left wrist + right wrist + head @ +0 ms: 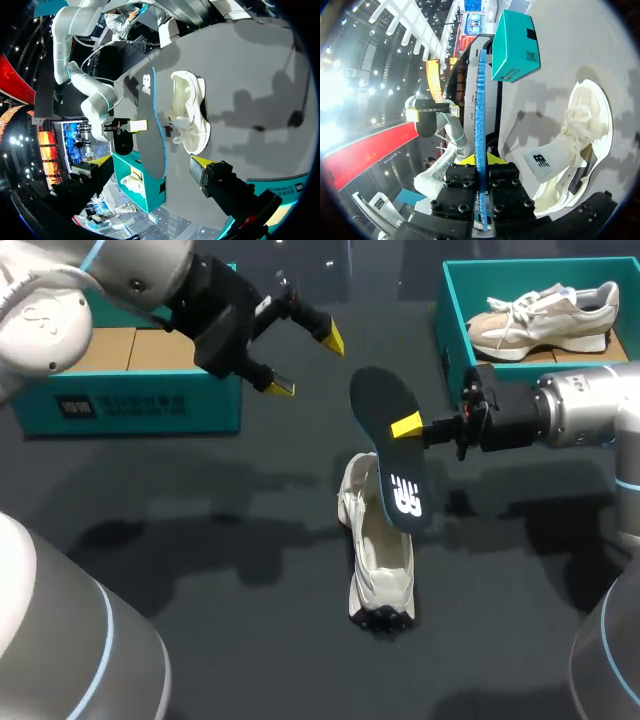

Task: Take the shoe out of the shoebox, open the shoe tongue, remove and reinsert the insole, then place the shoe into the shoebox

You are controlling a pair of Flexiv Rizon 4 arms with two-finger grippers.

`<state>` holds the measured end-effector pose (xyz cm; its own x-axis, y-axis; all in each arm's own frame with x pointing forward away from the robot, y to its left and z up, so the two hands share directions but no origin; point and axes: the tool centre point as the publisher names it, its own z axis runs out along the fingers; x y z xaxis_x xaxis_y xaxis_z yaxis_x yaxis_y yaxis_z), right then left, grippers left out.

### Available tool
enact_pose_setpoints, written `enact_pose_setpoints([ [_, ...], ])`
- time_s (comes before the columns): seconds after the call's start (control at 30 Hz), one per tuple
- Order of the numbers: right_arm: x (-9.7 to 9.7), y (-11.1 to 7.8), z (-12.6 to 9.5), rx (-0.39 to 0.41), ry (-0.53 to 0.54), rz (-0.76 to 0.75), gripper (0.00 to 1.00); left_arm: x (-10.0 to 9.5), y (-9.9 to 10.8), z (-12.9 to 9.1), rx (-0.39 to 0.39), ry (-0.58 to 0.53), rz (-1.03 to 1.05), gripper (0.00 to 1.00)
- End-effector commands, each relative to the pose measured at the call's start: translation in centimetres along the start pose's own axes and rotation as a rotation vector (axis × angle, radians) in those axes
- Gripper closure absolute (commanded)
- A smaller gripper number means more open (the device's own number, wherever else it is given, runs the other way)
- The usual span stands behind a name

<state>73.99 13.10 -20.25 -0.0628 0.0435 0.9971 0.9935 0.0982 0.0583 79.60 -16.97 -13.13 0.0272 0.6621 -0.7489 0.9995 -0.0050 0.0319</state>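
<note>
Head view: right gripper (404, 427) holds insole (392, 468) above shoe (380, 565).

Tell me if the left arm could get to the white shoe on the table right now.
Probably yes. The left gripper is open and empty, with bare table between it and the shoe. The insole, held by the right gripper, hangs over one end, so that end looks crowded.

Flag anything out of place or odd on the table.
Only the insole stands out: it is out of the white shoe and held on edge in the right gripper close by. Nothing looks spilled or damaged.
</note>
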Motion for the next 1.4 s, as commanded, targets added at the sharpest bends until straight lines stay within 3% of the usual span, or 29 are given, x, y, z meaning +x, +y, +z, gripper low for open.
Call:
enact_pose_setpoints([
  [0.03,0.0,-0.1,0.1,-0.002,-0.003,0.001,1.00,1.4,-0.9,1.1,-0.048,-0.141,-0.032,0.00],
  [0.33,0.5,-0.4,0.9,-0.016,0.012,0.006,1.00,3.3,-2.0,2.6,-0.062,-0.342,-0.076,0.00],
  [0.57,1.4,-0.9,2.3,-0.024,0.035,0.029,1.00,2.9,-2.3,4.2,-0.087,-0.462,-0.089,0.00],
  [0.6,1.5,-1.0,2.5,-0.027,0.039,0.032,1.00,2.8,-2.3,4.3,-0.088,-0.472,-0.098,0.02],
  [0.67,1.6,-1.1,2.8,-0.033,0.044,0.037,1.00,2.6,-2.4,4.7,-0.090,-0.501,-0.109,0.20],
  [0.77,1.6,-1.3,3.2,-0.040,0.056,0.043,1.00,2.4,-2.4,5.2,-0.092,-0.542,-0.125,0.29],
  [0.87,1.6,-1.4,3.5,-0.045,0.068,0.046,1.00,2.3,-2.3,5.4,-0.098,-0.565,-0.135,0.48],
  [1.4,2.0,-1.3,4.4,-0.068,0.099,0.044,1.00,2.0,-3.0,6.9,-0.073,-0.633,-0.160,0.53],
])
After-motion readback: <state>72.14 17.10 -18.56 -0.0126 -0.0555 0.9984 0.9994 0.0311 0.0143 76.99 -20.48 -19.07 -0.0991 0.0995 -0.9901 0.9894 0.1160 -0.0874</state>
